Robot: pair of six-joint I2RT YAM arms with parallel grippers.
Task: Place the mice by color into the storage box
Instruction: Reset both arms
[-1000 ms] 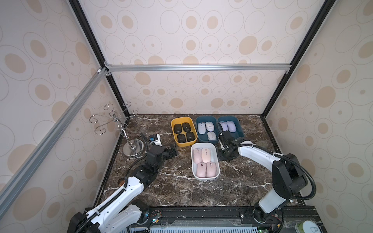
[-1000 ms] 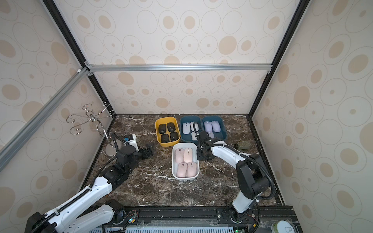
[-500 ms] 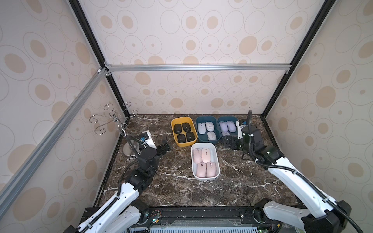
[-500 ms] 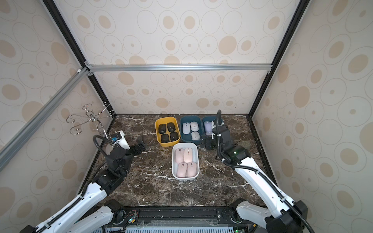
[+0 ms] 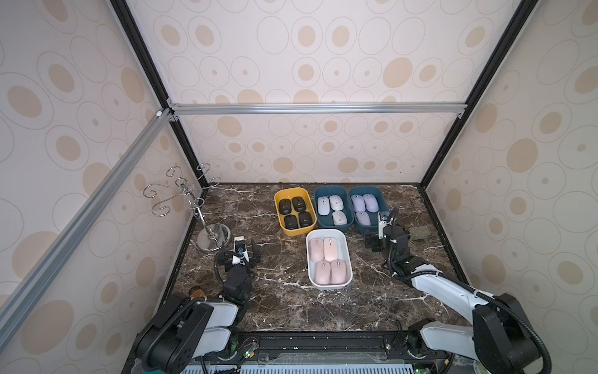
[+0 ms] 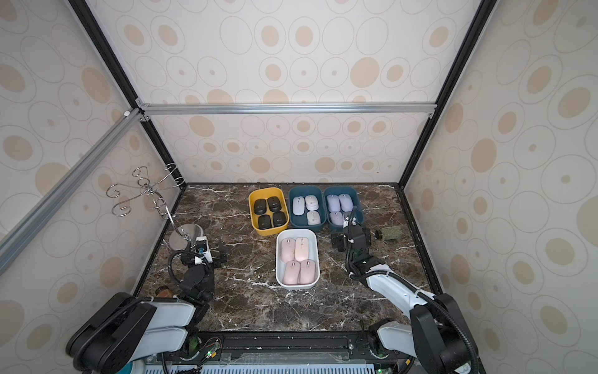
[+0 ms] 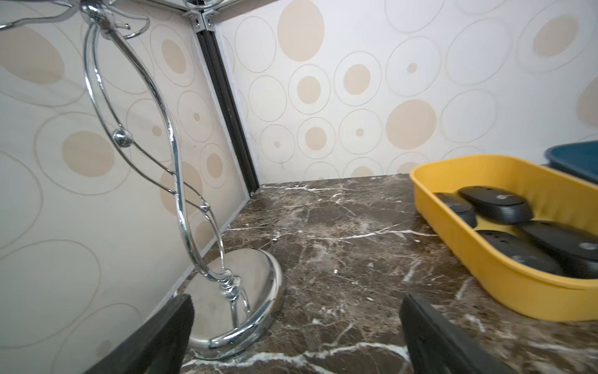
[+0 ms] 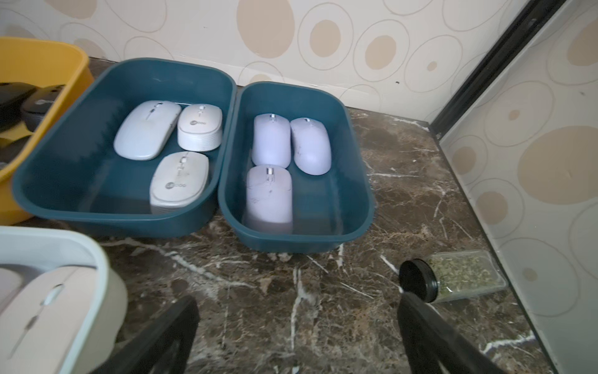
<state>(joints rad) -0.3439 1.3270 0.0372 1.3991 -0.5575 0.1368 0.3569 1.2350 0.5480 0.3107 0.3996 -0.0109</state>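
Nearest, the left hand [image 5: 240, 255] sits low over the dark marble bench [image 5: 284, 311], its jaws spread wide with nothing between them. In its wrist view the fingertips [image 7: 174, 323] frame bare stone just short of the round base of a chrome hook stand [image 5: 212, 238], which rises by the left wall.

Opposite, the right hand [image 5: 386, 240] is also spread wide and empty. It hovers over the bench just in front of the blue boxes. Between the two hands stands a white box [image 5: 311, 275] holding four pink mice [image 5: 323, 249], two by two. Just right of the right hand a jar [image 5: 418, 233] of green herbs lies on its side, black lid towards that hand.

Farther back, three boxes stand close together in a row:
- A yellow box [image 5: 293, 230] with four black mice [image 5: 293, 210].
- A middle blue box [image 5: 318, 223] with three white mice [image 5: 336, 204].
- An end blue box [image 5: 384, 202] with three lavender mice [image 5: 362, 204], two at the back and one at the near left.
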